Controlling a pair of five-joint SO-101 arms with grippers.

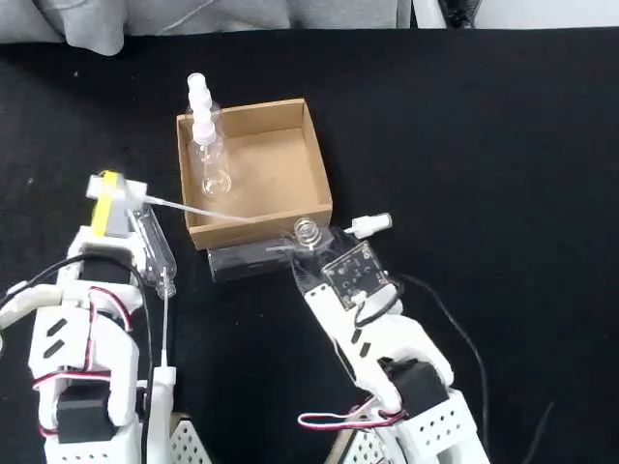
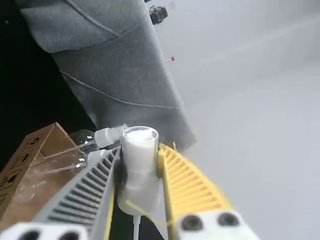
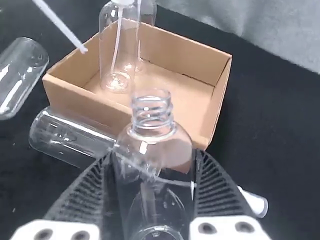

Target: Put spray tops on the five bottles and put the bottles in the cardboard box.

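Observation:
My left gripper [image 1: 114, 205] [image 2: 139, 152] is shut on a white spray top [image 1: 116, 188] [image 2: 139, 146], held above the table left of the cardboard box [image 1: 253, 174] [image 2: 27, 152]. Its thin dip tube [image 1: 198, 210] [image 3: 61, 28] slants towards the box's front wall. My right gripper [image 1: 314, 253] [image 3: 154, 161] is shut on a clear open-necked bottle [image 1: 308, 233] [image 3: 155, 142], neck up, just in front of the box [image 3: 210, 85]. Two capped bottles [image 1: 206, 135] [image 3: 119, 47] stand in the box's left corner.
One bare bottle [image 1: 155, 249] [image 3: 17, 75] lies by the left arm. Another [image 1: 247, 259] [image 3: 67, 136] lies along the box's front wall beside the right gripper. A loose spray top [image 1: 370, 225] [image 3: 250, 201] lies right of the held bottle. Grey cloth [image 2: 110, 65] hangs beyond the table.

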